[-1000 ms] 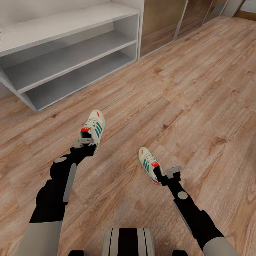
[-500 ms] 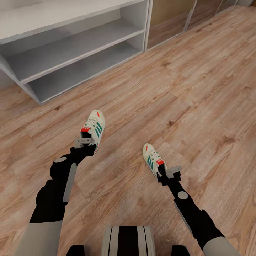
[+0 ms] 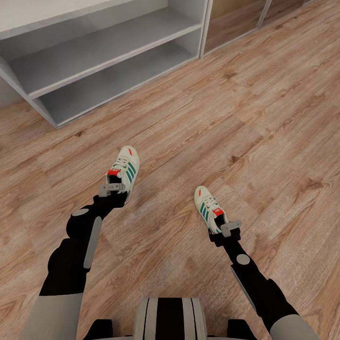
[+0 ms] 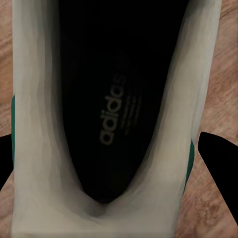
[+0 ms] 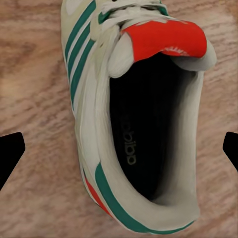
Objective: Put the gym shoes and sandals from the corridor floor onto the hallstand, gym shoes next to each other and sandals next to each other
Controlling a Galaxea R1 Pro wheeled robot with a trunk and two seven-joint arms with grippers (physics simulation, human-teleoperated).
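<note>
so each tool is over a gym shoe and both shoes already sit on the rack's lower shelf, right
Not quite: each tool, left and right, is over a gym shoe, but the head view shows the left shoe held in the gripper and the right one on the corridor floor, short of the rack.

Cream-white gym shoe [image 3: 123, 172] by the left gripper [image 3: 112, 188]: teal stripes, red tongue, black insole. Its twin [image 5: 134, 119] under the right gripper [image 3: 225, 230] matches, red heel flash. Grey-white hallstand [image 3: 108, 52] beyond; brown grained floor [image 3: 264, 123].
</note>
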